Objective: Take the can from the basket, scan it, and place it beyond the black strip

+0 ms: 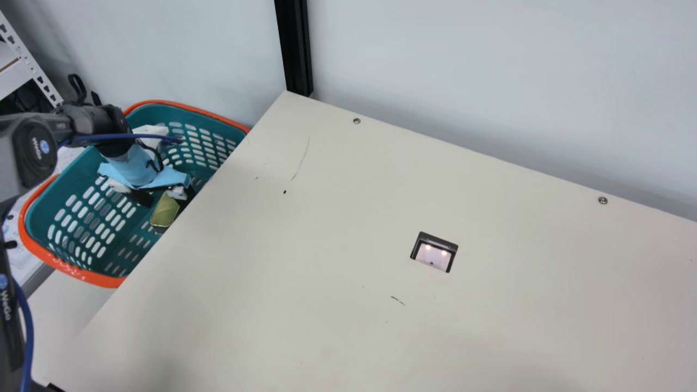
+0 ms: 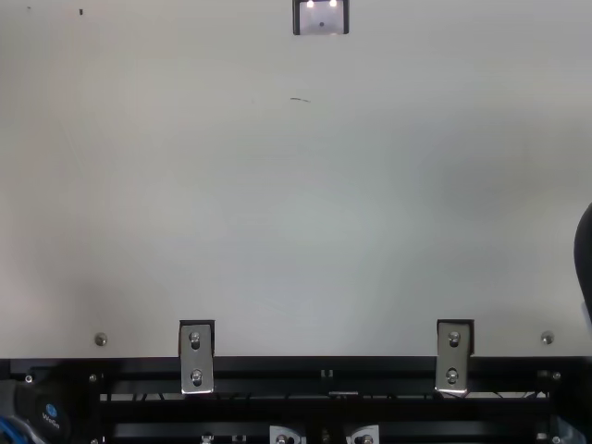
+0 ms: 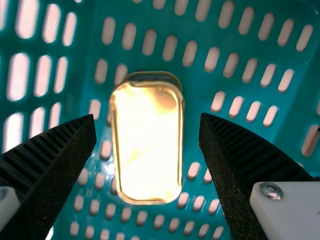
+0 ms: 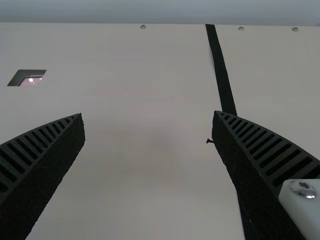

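Note:
My left gripper (image 1: 163, 182) is down inside the teal basket (image 1: 117, 228) with the orange rim, close to a golden rectangular can (image 1: 165, 211). In the left wrist view the can (image 3: 147, 142) lies on the basket's slotted bottom, between the spread fingers of the left gripper (image 3: 149, 120), with a gap on either side. The right gripper (image 4: 149, 114) stands open over the table with nothing between its fingers. The scanner window (image 1: 434, 252) is set into the tabletop, and the black strip (image 4: 220, 67) runs across the table in the right wrist view.
The cream table (image 1: 305, 261) has its left edge beside the basket. A black post (image 1: 294, 49) rises at the table's back corner, by the wall. Black rails with metal brackets (image 2: 196, 359) run along the front edge.

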